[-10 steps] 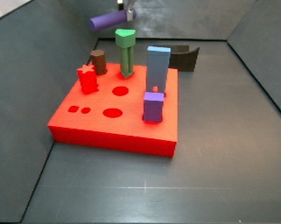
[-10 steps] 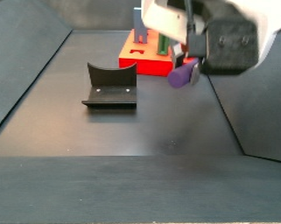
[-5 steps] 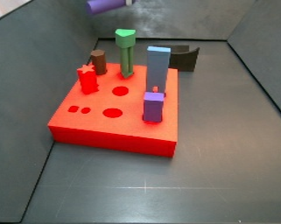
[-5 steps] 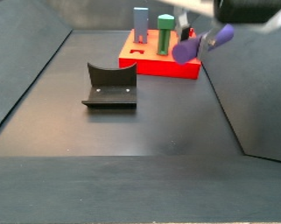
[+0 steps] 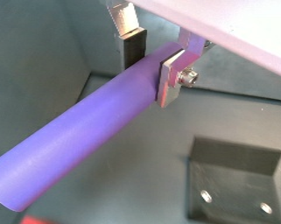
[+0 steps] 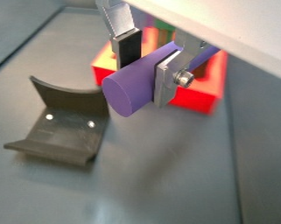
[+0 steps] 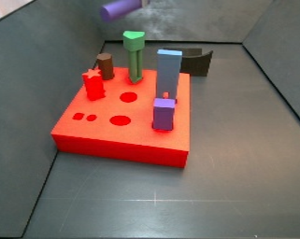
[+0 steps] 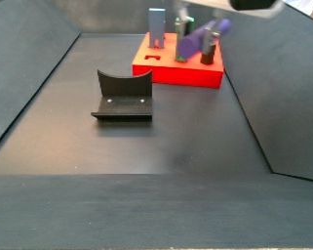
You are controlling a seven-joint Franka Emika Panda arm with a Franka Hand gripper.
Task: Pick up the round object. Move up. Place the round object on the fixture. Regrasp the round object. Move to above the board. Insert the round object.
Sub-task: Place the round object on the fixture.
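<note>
The round object point(image 5: 84, 131) is a long smooth purple cylinder, and my gripper point(image 5: 149, 61) is shut on it near one end, holding it roughly level. In both wrist views the silver fingers point(image 6: 166, 79) press on its sides. Its flat end face point(image 6: 129, 89) points away from the red board point(image 6: 203, 86). The dark fixture point(image 6: 59, 131) stands on the floor below and to one side of the cylinder. In a side view the cylinder point(image 7: 117, 8) hangs high above the board's point(image 7: 115, 135) far end, and the gripper is cut off by the frame's top edge.
Standing on the board are a tall green peg point(image 7: 135, 56), a blue block point(image 7: 170, 70), a purple square block point(image 7: 164, 114), a red star piece point(image 7: 92, 84) and a short brown cylinder point(image 7: 106, 65). The fixture point(image 7: 200, 62) sits behind the board. Grey walls enclose the floor.
The gripper has risen with the purple cylinder, which now sits at the top edge of a side view. The board, pegs and fixture have not moved.
</note>
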